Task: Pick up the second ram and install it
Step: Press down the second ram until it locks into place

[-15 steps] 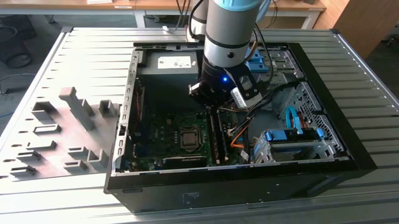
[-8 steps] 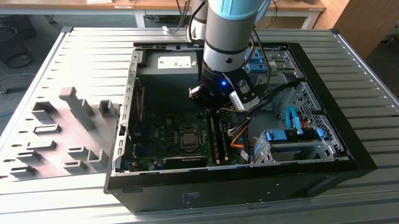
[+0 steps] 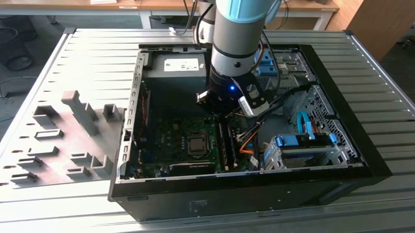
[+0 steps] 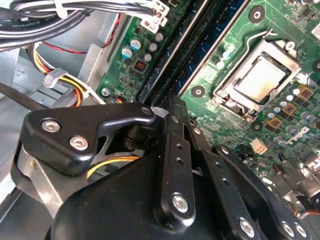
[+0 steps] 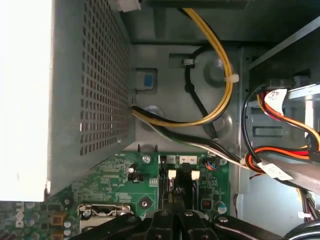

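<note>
My gripper (image 3: 220,112) reaches down into the open computer case (image 3: 363,160), at the far end of the memory slots beside the processor socket (image 3: 196,144). In both wrist views its black fingers (image 4: 177,150) lie together, shut, with their tips (image 4: 171,102) at the end of a long dark blue-green board, the second ram (image 4: 200,55), which stands in its slot. In the first wrist view the gripper (image 5: 173,202) sits just short of the pale slot latches (image 5: 172,174). I cannot tell whether the tips touch the ram's edge. Two dark strips (image 3: 226,145) run side by side in the slots.
The perforated power supply (image 5: 95,75) stands close by the gripper. Yellow and black cables (image 5: 220,75) and a cable bundle (image 4: 75,15) hang nearby. A drive cage with blue clips (image 3: 304,143) is at the exterior view's right. A grey fixture (image 3: 71,131) lies outside the case.
</note>
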You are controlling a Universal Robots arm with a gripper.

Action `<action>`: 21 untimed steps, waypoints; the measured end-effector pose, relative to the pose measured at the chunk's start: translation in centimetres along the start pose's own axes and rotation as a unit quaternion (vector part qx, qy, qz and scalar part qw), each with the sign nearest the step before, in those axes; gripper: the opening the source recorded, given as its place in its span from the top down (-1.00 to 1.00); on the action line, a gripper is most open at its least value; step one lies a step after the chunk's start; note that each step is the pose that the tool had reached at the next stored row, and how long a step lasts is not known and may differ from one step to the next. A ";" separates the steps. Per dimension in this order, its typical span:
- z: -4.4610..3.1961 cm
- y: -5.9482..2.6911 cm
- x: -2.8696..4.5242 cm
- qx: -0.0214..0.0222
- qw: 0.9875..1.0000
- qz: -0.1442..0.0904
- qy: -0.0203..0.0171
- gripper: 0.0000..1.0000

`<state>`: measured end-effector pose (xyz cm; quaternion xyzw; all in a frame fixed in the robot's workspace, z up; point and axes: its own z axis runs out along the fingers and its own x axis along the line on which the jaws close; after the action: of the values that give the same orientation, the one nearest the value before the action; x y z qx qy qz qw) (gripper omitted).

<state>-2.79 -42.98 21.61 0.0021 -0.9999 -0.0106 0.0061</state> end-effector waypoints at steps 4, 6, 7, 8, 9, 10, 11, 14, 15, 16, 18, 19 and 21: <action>-0.84 0.00 0.04 0.000 1.000 0.000 -0.002 0.80; -0.99 -0.16 0.04 0.000 1.000 0.000 -0.002 0.80; -1.04 -0.35 0.05 0.001 1.000 0.000 -0.002 0.80; -1.04 -0.61 0.04 0.001 1.000 0.000 -0.002 0.80; -1.05 -0.88 0.05 0.001 1.000 0.000 -0.002 0.80; -1.06 -1.21 0.05 0.002 1.000 0.000 -0.002 0.80; -1.07 -1.54 0.05 0.002 1.000 0.000 -0.002 0.80; -1.07 -2.58 0.05 0.003 1.000 0.000 -0.002 0.80; -1.06 -3.04 0.06 0.003 1.000 0.000 -0.002 0.80; -1.05 -3.47 0.06 0.004 1.000 0.000 -0.002 0.80; -1.02 -4.23 0.06 0.004 1.000 0.000 -0.002 0.80; -1.00 -4.61 0.06 0.005 1.000 0.000 -0.002 0.80; -0.97 -5.37 0.06 0.005 1.000 0.000 -0.002 0.80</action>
<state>-2.82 -48.37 22.47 0.0021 -1.0000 -0.0054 0.0042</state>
